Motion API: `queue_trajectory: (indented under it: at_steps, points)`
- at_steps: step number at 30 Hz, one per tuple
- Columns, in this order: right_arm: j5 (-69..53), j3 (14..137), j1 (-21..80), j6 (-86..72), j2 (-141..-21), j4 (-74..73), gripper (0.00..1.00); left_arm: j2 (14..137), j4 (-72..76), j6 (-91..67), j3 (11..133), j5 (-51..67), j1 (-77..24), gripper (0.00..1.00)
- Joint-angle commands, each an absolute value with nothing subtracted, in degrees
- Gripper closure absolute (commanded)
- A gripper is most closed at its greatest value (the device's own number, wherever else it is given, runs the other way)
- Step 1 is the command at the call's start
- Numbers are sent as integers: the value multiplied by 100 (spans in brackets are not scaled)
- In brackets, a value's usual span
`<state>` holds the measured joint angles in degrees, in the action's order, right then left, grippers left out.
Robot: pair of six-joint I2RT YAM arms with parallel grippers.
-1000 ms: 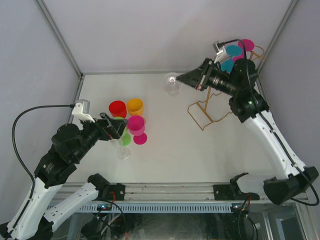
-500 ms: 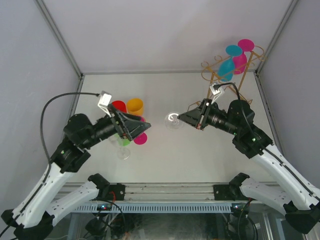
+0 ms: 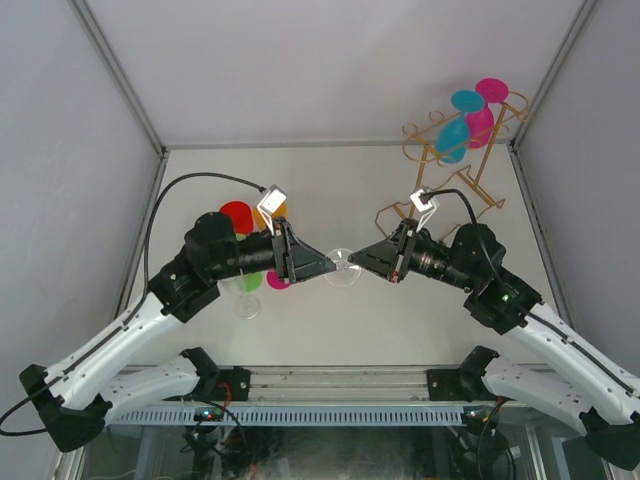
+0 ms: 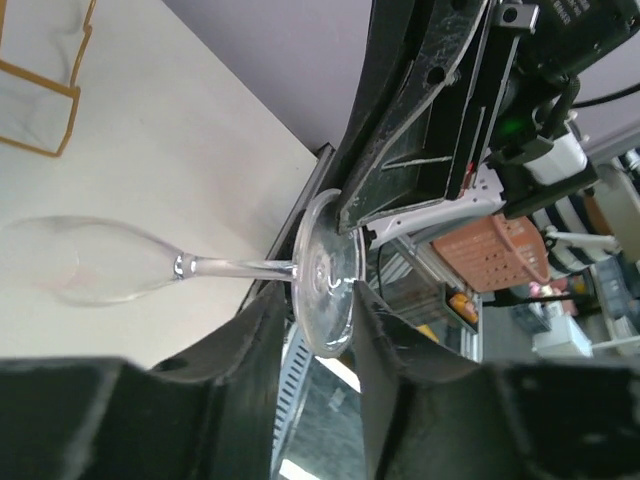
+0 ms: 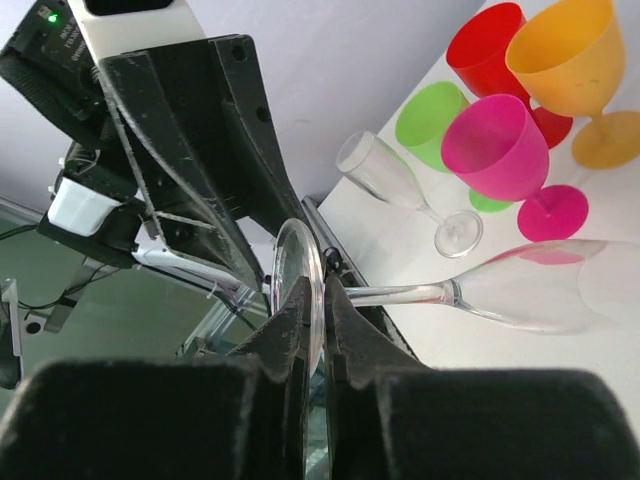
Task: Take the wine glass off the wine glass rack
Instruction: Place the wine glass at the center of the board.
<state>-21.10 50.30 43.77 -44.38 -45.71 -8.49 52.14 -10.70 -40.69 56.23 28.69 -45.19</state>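
Observation:
The clear wine glass (image 3: 344, 270) hangs upside down in mid-air over the middle of the table, away from the gold wire wine glass rack (image 3: 408, 132) at the back right. My right gripper (image 3: 362, 256) is shut on the rim of its round foot (image 5: 298, 290); the bowl (image 5: 540, 285) points down. My left gripper (image 3: 328, 268) meets it from the other side. In the left wrist view its fingers (image 4: 385, 340) stand close on either side of the same foot (image 4: 325, 275). Whether they press on it does not show.
A cyan glass (image 3: 458, 122) and a magenta glass (image 3: 482, 112) hang on the rack. At the left stand red (image 5: 490, 50), orange (image 5: 570, 70), magenta (image 5: 500, 145) and green (image 5: 430, 120) glasses and a clear flute (image 5: 390, 175). Grey walls enclose the table.
The right arm has carried the clear glass from beside the rack to the table's middle. The left arm has swung in to meet it, and its jaws have narrowed around the foot.

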Motion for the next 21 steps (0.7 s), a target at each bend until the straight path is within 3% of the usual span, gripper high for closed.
queue_trajectory:
  at_steps: [1,7,8,11,13,21]
  points:
    - [-2124,5031,4480,-4450,-4363,-182,100,5291,-738,-3940,5621,3176,-4570,69]
    - [-2291,4957,4509,-4375,-4252,-159,100,5384,-743,-3806,5651,3292,-4597,99]
    - [-2277,4957,4509,-4350,-4227,-210,95,5366,-742,-3721,5646,3241,-4597,100]
    - [-2048,4957,4509,-4299,-4109,-596,65,5265,-771,-3581,5593,3050,-4597,100]
    - [-1952,4957,4504,-4302,-4035,-909,55,5237,-862,-3467,5598,2943,-4601,100]
    - [-2541,4861,4602,-4645,-4421,-1016,51,5228,-936,-3283,5680,2879,-4605,100]
